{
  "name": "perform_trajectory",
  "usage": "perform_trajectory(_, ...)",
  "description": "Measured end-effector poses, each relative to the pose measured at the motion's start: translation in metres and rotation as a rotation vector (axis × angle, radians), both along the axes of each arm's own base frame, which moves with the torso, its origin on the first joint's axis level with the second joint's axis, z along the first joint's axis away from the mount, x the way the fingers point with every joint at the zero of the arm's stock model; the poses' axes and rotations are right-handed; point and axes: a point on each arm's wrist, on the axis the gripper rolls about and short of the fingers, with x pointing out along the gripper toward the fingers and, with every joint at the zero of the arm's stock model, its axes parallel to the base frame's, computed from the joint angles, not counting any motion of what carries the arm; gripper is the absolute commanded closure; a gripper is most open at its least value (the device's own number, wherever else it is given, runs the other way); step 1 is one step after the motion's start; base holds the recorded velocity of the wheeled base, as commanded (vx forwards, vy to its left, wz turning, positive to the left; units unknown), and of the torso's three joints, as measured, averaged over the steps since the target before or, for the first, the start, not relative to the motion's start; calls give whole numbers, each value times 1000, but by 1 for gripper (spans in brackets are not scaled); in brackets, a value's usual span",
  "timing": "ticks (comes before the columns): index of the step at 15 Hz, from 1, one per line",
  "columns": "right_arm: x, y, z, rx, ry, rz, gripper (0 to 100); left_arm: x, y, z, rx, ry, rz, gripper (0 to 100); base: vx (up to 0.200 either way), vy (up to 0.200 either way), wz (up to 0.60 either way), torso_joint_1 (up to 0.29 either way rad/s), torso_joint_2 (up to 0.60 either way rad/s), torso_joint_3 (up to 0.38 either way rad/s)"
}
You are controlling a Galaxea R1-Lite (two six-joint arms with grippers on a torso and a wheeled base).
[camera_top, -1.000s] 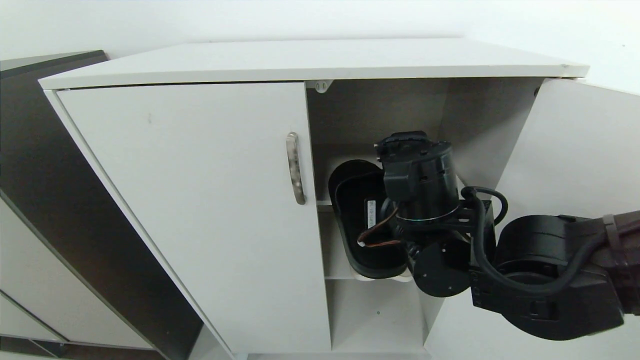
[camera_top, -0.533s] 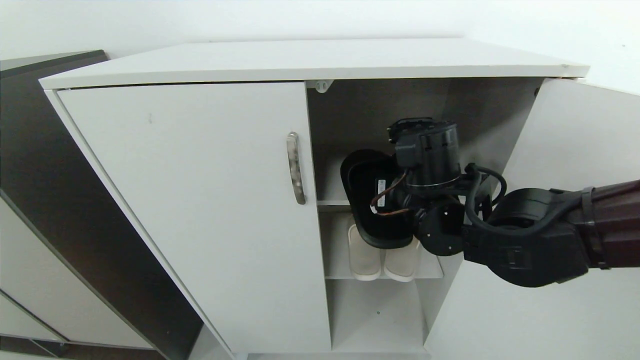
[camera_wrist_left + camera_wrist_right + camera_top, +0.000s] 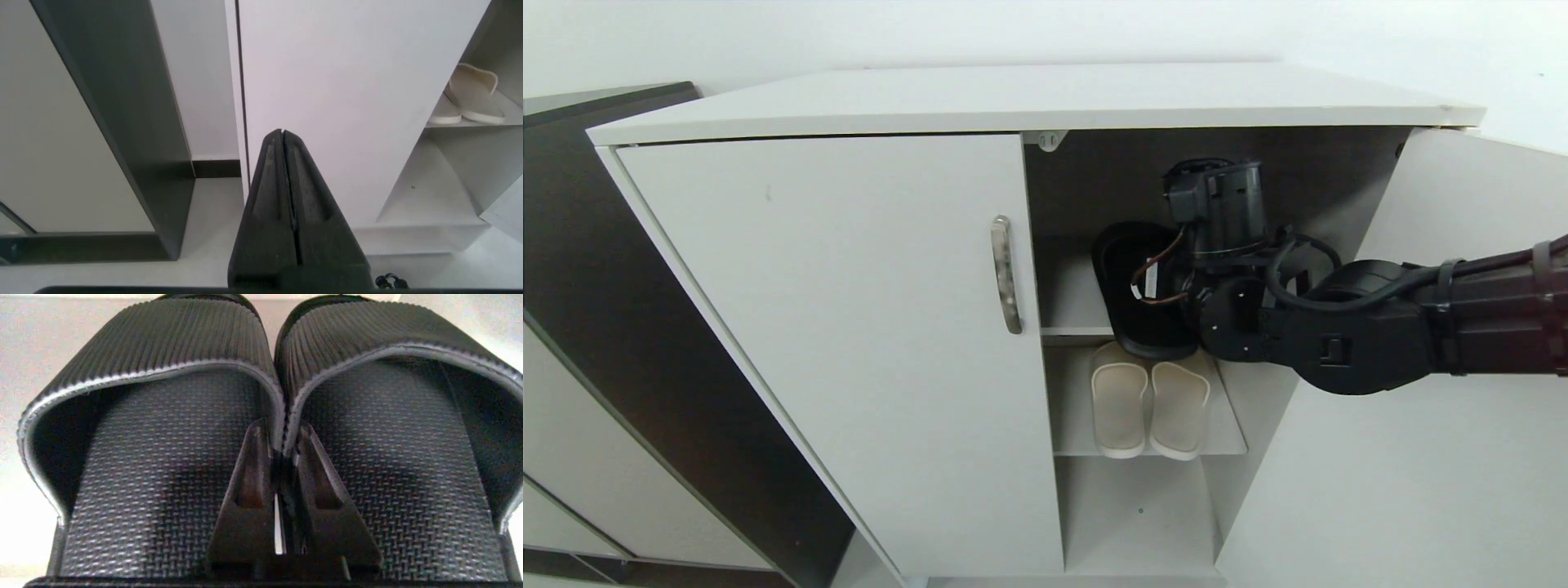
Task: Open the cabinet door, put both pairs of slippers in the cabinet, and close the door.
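Your black slippers (image 3: pixel 1141 282) are at the cabinet's upper compartment, side by side with their toe ends pointing into it. Their near end juts out past the front edge of the upper shelf (image 3: pixel 1072 296). From the head view you cannot tell whether the soles rest on that shelf or hang just over it. In the right wrist view, your right gripper (image 3: pixel 282 439) is clamped on the pair (image 3: pixel 163 465). Its fingers (image 3: pixel 252 469) pinch the two inner strap edges together where the slippers meet.

The white slippers (image 3: pixel 1147 398) lie one level down on the middle shelf (image 3: pixel 1227 434), side by side and touching each other, heels toward you. They sit directly below the black pair. The left wrist view also catches them (image 3: pixel 471 88) at the edge of the open compartment.

The cabinet (image 3: pixel 1013 94) has its right door (image 3: pixel 1462 286) swung wide open, and your right arm reaches in past it. The left door (image 3: pixel 849 327) is shut, with its metal handle (image 3: pixel 1005 273) upright near the middle seam.

Your left gripper (image 3: pixel 282 140) hangs low in front of the shut left door, above the pale floor (image 3: pixel 214 219). Its fingers are pressed together with nothing between them. A dark panel (image 3: pixel 605 286) stands just beside the cabinet on your left.
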Motion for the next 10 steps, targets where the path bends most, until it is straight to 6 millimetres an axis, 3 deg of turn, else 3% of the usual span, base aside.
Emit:
perform_trajectory(7,15,6,-4,-9,9,-15,100,0,0,0,0,0,0,100,0,0,0,0,0,0)
perform_trajectory(8,17,7,-5,-10,11,-16,0,0,0,0,0,0,0,100,0,0,0,0,0,0)
perform_trajectory(10,18,7,-7,-12,14,-18,0,0,0,0,0,0,0,100,0,0,0,0,0,0)
